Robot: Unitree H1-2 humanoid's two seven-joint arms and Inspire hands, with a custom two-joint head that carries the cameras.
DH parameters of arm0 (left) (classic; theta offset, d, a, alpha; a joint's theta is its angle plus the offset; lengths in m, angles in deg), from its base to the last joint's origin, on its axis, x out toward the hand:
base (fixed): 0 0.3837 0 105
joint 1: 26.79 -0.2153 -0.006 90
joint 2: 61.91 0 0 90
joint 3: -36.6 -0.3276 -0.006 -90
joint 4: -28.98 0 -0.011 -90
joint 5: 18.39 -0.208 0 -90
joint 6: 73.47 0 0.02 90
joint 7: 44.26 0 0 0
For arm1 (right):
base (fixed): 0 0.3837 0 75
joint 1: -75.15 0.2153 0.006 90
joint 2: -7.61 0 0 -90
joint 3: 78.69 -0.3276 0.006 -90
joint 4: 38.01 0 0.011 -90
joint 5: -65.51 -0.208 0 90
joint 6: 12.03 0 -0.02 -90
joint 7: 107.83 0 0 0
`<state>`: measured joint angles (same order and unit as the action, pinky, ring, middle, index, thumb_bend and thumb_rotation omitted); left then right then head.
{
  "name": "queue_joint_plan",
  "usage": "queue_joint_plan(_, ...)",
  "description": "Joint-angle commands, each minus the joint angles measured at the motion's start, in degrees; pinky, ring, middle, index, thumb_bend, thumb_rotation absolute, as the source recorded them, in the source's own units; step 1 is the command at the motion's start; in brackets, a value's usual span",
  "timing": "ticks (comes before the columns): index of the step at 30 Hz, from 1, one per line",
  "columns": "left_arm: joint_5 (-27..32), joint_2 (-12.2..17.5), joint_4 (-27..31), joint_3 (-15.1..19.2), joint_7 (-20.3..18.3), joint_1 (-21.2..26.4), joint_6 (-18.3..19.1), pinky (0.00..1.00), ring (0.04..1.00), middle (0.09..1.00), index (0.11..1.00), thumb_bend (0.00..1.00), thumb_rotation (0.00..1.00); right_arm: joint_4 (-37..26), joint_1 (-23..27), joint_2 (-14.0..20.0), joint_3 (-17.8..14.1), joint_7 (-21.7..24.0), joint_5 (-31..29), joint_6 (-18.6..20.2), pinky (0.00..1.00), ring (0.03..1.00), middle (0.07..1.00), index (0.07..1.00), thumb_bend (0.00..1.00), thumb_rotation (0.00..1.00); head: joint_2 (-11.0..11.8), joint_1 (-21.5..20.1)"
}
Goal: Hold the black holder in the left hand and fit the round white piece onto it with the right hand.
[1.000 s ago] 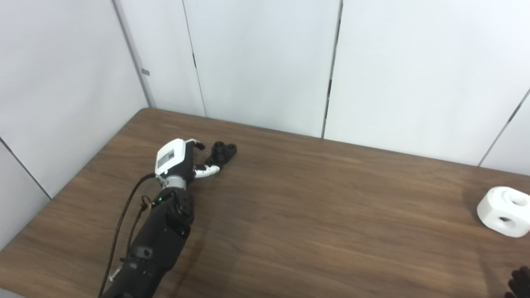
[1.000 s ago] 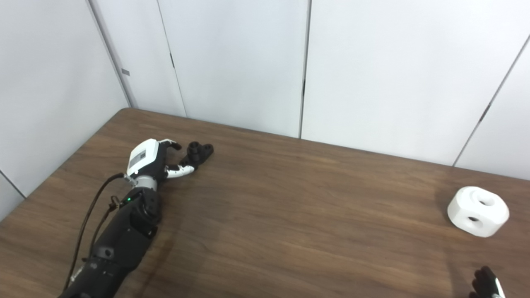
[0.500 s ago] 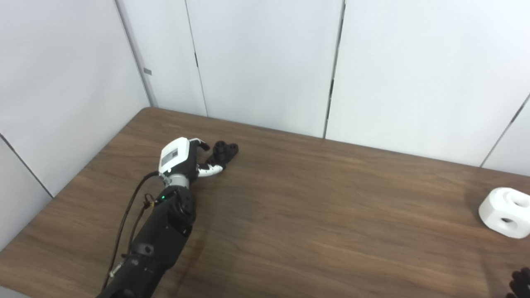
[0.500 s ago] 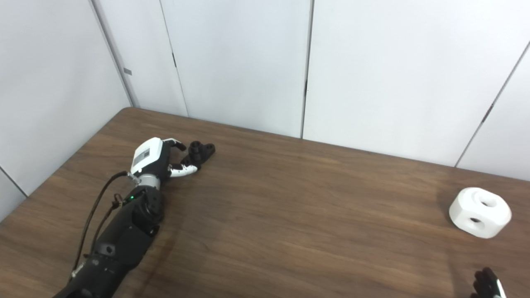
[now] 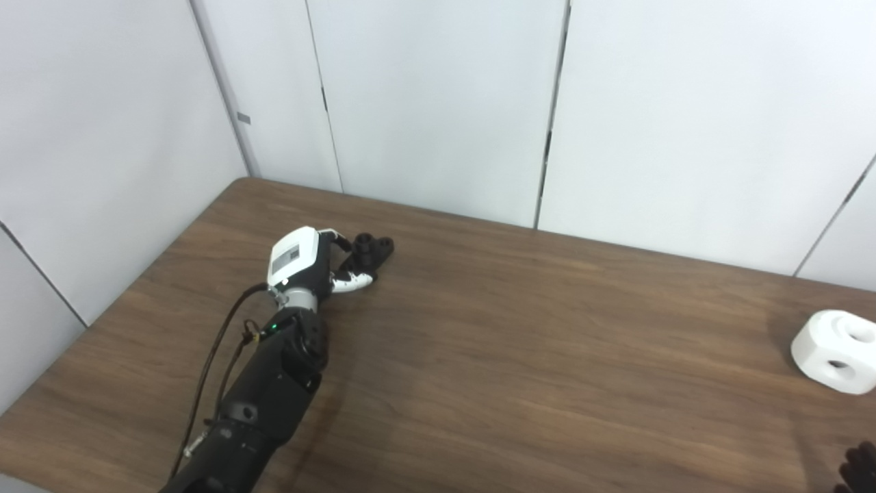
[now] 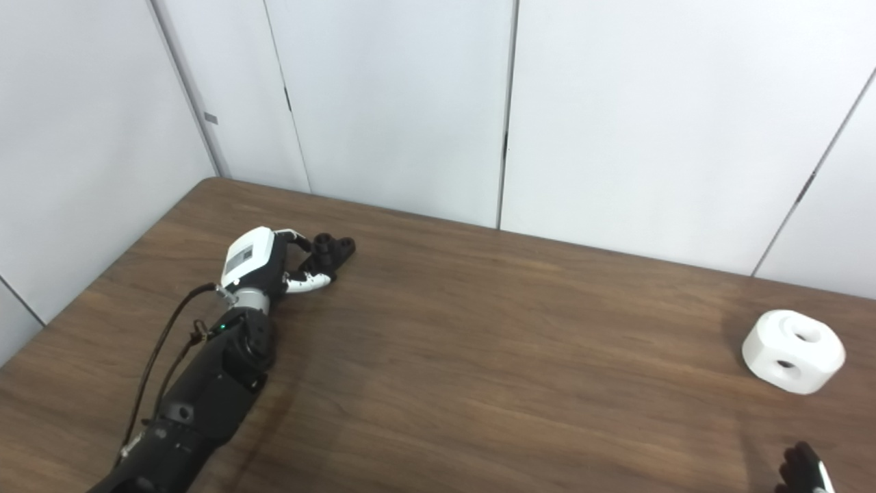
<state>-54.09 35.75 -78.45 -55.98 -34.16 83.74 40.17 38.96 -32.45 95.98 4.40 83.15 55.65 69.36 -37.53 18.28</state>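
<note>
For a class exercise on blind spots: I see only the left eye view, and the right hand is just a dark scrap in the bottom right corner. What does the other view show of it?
Observer: The right eye view shows more of the right hand. It has dark fingers with a white strip beside them, and it sits low at the near edge of the table. It is apart from the white piece. I cannot tell whether it is open or shut.
Operator: In my view the white piece runs to the frame edge. Is it the same there?
Observer: No. In the right eye view it shows whole, with bare table beyond it on the right.
</note>
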Motion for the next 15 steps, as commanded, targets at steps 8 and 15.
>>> queue_joint_plan(8,-0.06,0.28,-0.51,-0.95,0.67,2.47,0.2,0.81,0.873,0.827,0.621,0.78,0.24,-0.34,-0.4,0.04,0.48,0.45,-0.36,-0.75,1.0,1.0,0.994,1.0,0.68,1.0,-0.08,-0.12)
queue_joint_plan(15,0.39,0.04,-0.58,-0.59,1.84,2.2,0.01,0.8,0.87,0.809,0.531,0.65,0.13,-0.38,-0.49,0.07,0.41,0.33,0.0,-0.7,1.0,1.0,0.994,1.0,0.67,1.0,-0.11,-0.22)
